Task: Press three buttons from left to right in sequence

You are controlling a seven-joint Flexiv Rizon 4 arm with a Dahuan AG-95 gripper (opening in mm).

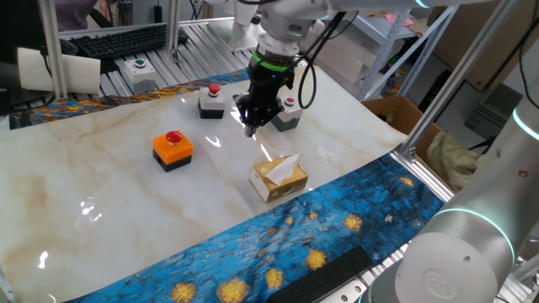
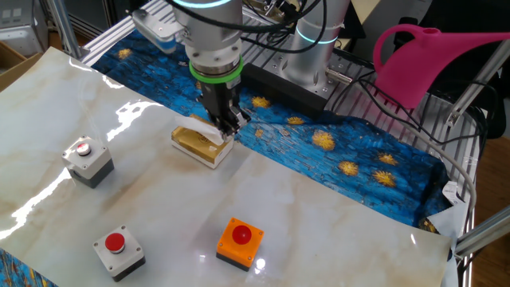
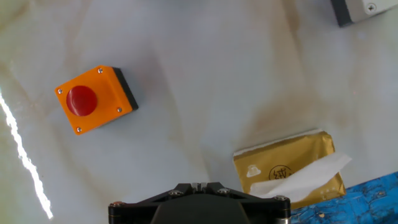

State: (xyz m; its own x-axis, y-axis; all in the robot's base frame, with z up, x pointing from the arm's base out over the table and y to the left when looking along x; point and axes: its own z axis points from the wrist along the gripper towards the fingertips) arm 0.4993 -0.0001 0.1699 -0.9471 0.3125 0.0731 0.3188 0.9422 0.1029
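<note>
Your table (image 1: pixel 101 177) is a pale marble-patterned surface with a blue, yellow-flowered cloth (image 1: pixel 278 244) along its edge. Item one: the orange button box (image 1: pixel 173 150) on a black base, red round push-button on top, standing alone in the open middle of the marble; you also find it in the other fixed view (image 2: pixel 240 241) and in the hand view (image 3: pixel 94 100). Item two: a grey button box (image 1: pixel 211 101) with a red push-button, near the far edge of the table, well apart from the orange one (image 2: pixel 118 253). Item three: a second grey button box (image 1: pixel 285 114), partly hidden behind the arm in one fixed view, shown whole in the other (image 2: pixel 88 161); only its corner enters the hand view (image 3: pixel 362 10). Item four: the yellow tissue box (image 1: pixel 279 178) with a white tissue sticking out, near the blue cloth (image 2: pixel 201 144) (image 3: pixel 288 170). Your gripper (image 1: pixel 251 126) hangs above the marble between the orange box and the tissue box, touching none of them, pointing down (image 2: pixel 229 130). Its fingers are together. Off the table, a pale box with a green button (image 1: pixel 139 73) sits on the rack behind.
</note>
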